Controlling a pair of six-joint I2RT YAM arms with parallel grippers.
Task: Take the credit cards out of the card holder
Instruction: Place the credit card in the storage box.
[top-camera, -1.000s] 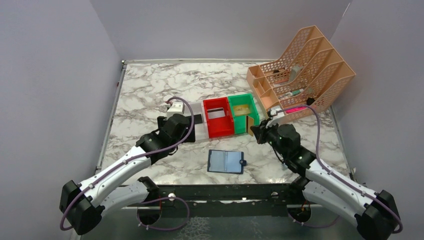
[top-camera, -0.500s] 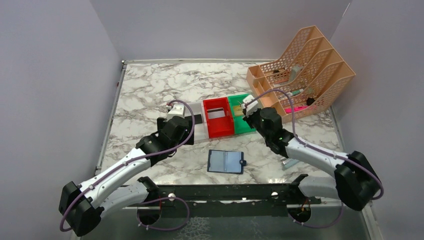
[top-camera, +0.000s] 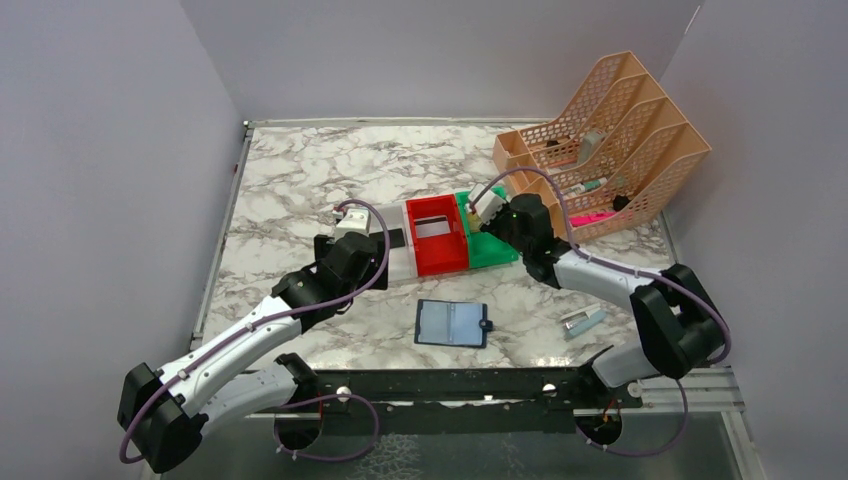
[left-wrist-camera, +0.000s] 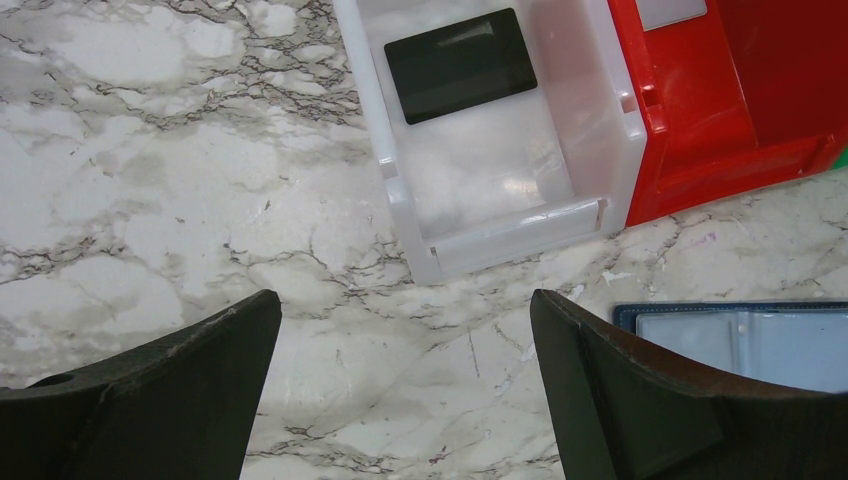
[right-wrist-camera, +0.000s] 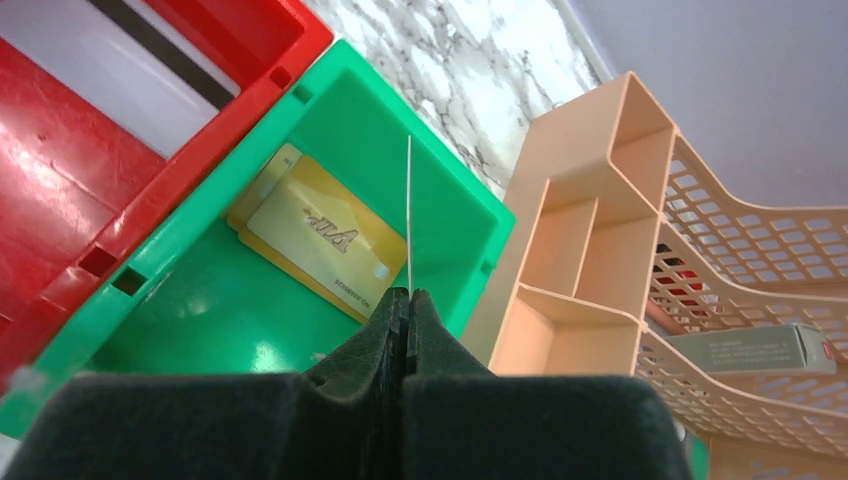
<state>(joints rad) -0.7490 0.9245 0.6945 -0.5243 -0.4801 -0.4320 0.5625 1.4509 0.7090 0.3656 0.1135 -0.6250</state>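
Card holder (top-camera: 452, 323): lies open on the counter (top-camera: 300, 170).
Right gripper (right-wrist-camera: 407, 295): pinched on a thin card (right-wrist-camera: 409, 200) over the green bin (right-wrist-camera: 360, 125); we think it goes by the gold cards (right-wrist-camera: 315, 240).
Left gripper (left-wrist-camera: 405, 335): wide apart above the counter beside the white bin (left-wrist-camera: 510, 225).

three bins (top-camera: 445, 265) — one card holder (top-camera: 452, 323), one organiser (top-camera: 640, 130)

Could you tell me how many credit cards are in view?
5: black card in white bin, striped card in red bin, two gold cards overlapping in green bin, one edge-on card in right gripper; more may be hidden.
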